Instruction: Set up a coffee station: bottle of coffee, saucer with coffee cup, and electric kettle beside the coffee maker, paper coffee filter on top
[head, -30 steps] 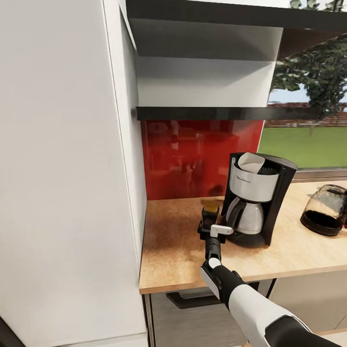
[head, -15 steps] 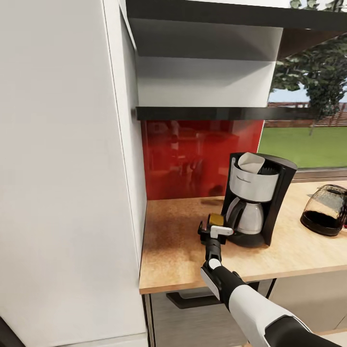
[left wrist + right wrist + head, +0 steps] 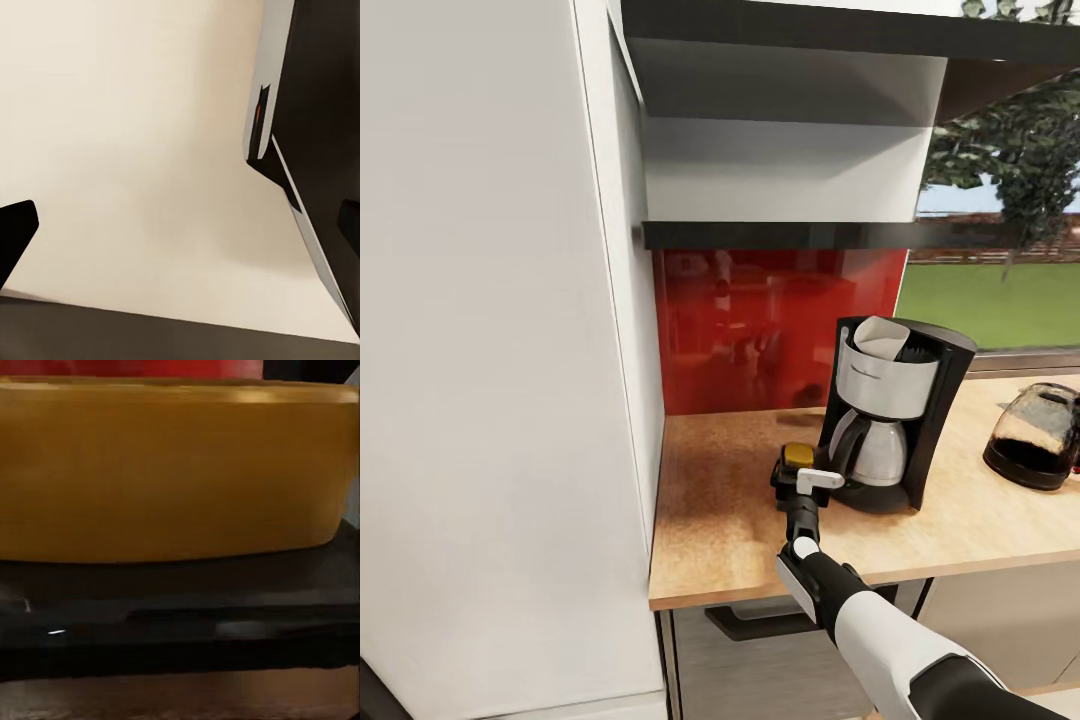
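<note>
Just below frame centre, the right hand [image 3: 801, 482] grips the tipped bottle of coffee [image 3: 797, 457] closed around its sides. The coffee maker [image 3: 892, 412] stands immediately to its right on the countertop [image 3: 710, 530], so release looks close.

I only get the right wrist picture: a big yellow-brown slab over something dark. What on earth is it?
Observer: The cap of the bottle of coffee, gripped between the jaws of the right gripper beside the coffee maker.
Operator: Is it standing on something?
Observer: It's low over the kitchen countertop; I can't tell if it touches.
Operator: Anything on the machine?
Observer: A paper coffee filter sits in its top.
</note>
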